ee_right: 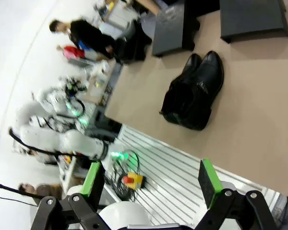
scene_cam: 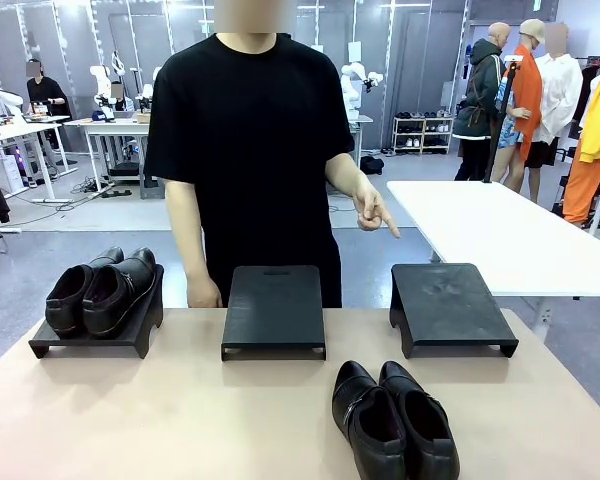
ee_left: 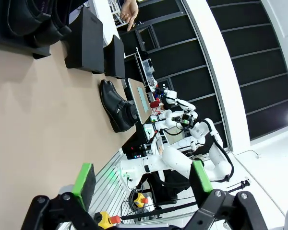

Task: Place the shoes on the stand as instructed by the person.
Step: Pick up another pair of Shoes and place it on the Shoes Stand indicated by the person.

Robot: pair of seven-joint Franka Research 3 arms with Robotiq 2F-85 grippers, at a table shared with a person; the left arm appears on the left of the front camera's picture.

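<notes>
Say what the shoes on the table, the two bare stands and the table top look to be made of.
Shoes on the table: likely polished black leather; highlights glint on the toes.
Middle stand: matte black, perhaps plastic or painted board; no gloss.
Right stand: the same, with dull grey scuffs.
Table top: smooth beige, perhaps laminate; even colour, no grain.

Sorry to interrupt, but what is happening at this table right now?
The person points one hand toward the bare right stand. One pair of black shoes sits on the left stand; the other pair lies on the table nearer the robot. The middle stand is bare. The left gripper and right gripper are open, holding nothing.
</notes>
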